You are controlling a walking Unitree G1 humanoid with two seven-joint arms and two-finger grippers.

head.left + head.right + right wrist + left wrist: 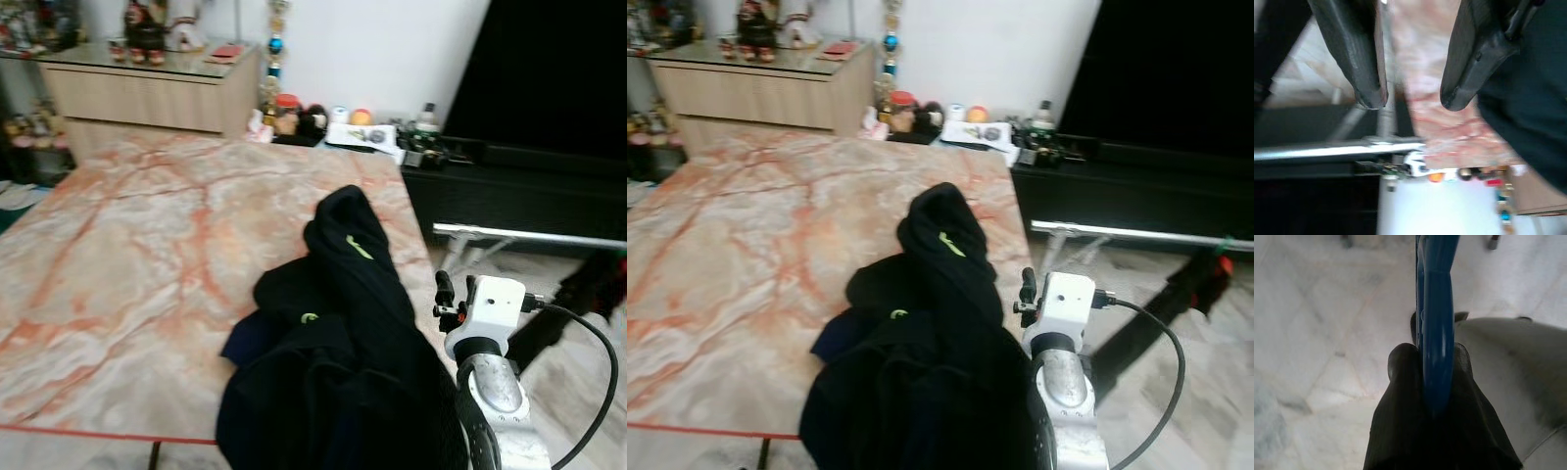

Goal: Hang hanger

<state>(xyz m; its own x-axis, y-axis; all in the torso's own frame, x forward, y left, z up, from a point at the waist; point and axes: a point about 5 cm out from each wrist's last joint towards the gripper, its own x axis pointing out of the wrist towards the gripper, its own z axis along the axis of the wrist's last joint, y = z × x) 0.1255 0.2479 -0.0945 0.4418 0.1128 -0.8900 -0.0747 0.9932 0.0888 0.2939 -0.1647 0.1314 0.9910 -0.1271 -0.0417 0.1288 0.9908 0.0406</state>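
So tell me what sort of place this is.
Probably a home living or dining room: a marble table with dark clothes, a sideboard holding ornaments, and a low black cabinet of clutter.

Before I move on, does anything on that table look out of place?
Yes. A dark garment lies crumpled in a heap at the marble table's right edge, spilling over the near side rather than hanging. The left pincer is shut on a blue hanger with no garment on it.

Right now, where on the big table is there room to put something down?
The marble table is bare across its left and middle, from the far edge by the wooden cabinet to the near edge. The right side is crowded: dark clothes are heaped there, beside the right gripper.
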